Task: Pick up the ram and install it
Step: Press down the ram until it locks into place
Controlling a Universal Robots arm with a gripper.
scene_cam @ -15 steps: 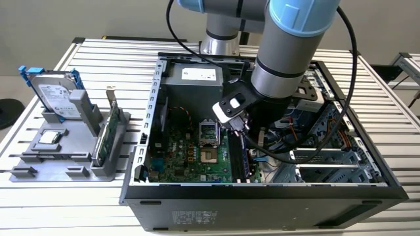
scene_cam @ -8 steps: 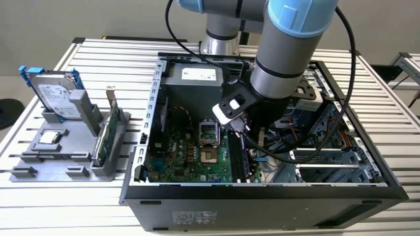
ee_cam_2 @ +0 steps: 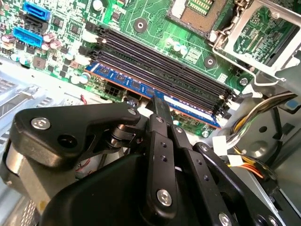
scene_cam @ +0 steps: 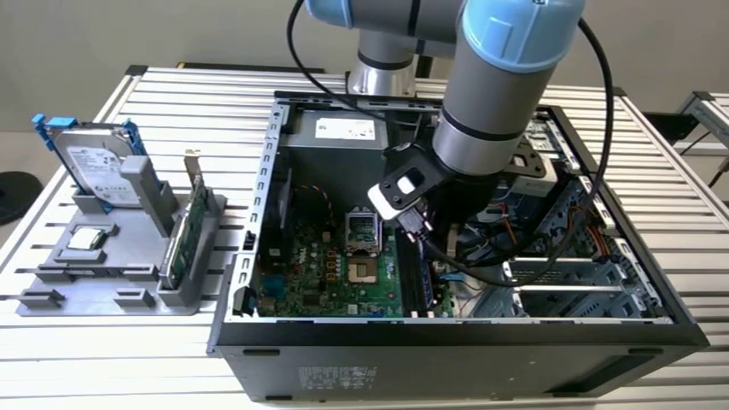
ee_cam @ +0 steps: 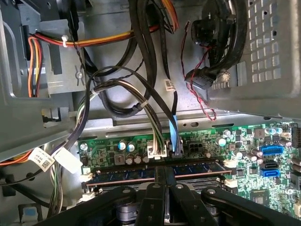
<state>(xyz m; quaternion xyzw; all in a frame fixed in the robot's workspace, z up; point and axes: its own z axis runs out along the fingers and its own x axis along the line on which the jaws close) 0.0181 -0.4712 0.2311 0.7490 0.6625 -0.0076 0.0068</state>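
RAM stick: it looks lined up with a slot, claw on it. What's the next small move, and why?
Probably a short, straight press down. In both wrist views the claw is closed on the RAM stick, which lies along the outermost black slot on the motherboard. Whether it has clicked in, I cannot tell, so press gently before letting go.

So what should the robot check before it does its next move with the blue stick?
1. Is the ram lined up over a black slot? Ok: it sits along the outermost slot, next to the empty slots.
2. Does the end effector have the ram? Ok: its fingers are closed on the ram's middle.
3. Is the ram level? Ok in the first wrist view.
4. Are the slot's end clips snapped shut? Cannot tell.
5. Are the cables clear of the slot? Ok: they plug in beside it, not across it.
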